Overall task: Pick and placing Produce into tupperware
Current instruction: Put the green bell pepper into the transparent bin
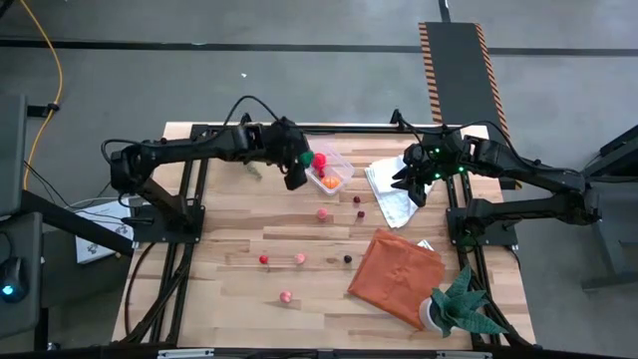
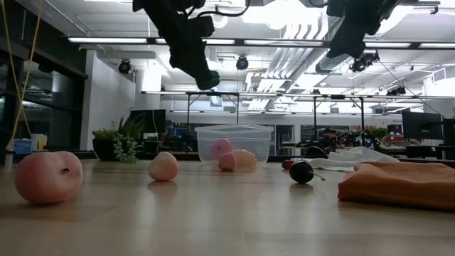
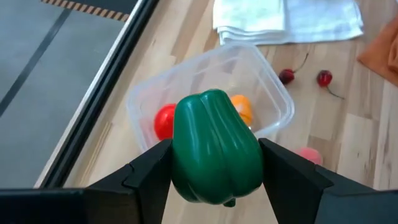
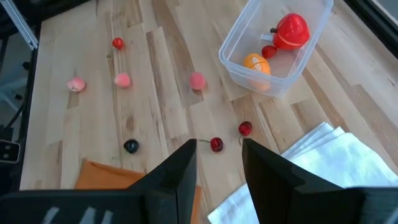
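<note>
1. We see the left gripper (image 3: 214, 163) raised above the wooden counter (image 1: 229, 299), at the edge of the small clear plastic rectangular container (image 1: 332, 172) with rounded corners.
2. Its jaws are clamped on a glossy green toy bell pepper (image 3: 215, 147), one finger against each side; the pepper hangs over the container's near rim.
3. Inside the container lie a red toy fruit with a green stem (image 4: 291, 31), a smaller red piece (image 4: 268, 51) and an orange toy fruit (image 4: 256, 64).
4. The right gripper (image 4: 219, 163) hangs above the folded white cloth (image 1: 391, 190), well apart from the container. Its jaws stand narrowly parted and hold nothing.
5. Loose produce lies on the counter:
   - two red cherries (image 4: 231, 137) between the container and the white cloth;
   - a pink fruit (image 4: 197, 80) near the container;
   - a dark purple fruit (image 4: 130, 146) just beside the folded orange cloth (image 1: 395, 276);
   - two further pink pieces (image 4: 99, 83) and a small red piece (image 4: 117, 43) farther off, probably a cherry tomato, though it is too small to tell.
6. A green leafy potted plant (image 1: 460, 305) stands at the counter's corner, beside the orange cloth.
</note>
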You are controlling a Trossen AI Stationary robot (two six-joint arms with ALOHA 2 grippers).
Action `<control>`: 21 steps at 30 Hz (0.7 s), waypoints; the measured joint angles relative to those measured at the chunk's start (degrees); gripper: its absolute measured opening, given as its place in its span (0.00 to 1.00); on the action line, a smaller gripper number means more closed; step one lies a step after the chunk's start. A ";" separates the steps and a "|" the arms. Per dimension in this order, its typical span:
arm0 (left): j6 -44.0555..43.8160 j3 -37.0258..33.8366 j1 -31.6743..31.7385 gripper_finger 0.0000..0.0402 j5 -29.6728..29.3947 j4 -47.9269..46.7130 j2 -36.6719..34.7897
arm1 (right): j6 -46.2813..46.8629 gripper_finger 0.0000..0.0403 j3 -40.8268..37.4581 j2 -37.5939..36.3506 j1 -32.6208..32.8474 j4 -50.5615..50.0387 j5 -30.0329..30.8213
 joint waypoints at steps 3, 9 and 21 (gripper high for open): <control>0.26 0.00 1.91 0.53 2.26 1.35 0.00 | 0.93 0.30 0.00 0.00 -0.01 0.79 0.00; 4.06 0.00 4.84 0.53 5.71 2.32 0.00 | 2.85 0.30 0.00 0.02 0.00 1.31 1.46; 14.25 0.00 7.05 0.53 9.04 2.32 0.00 | 5.79 0.30 0.00 0.04 0.00 6.21 3.88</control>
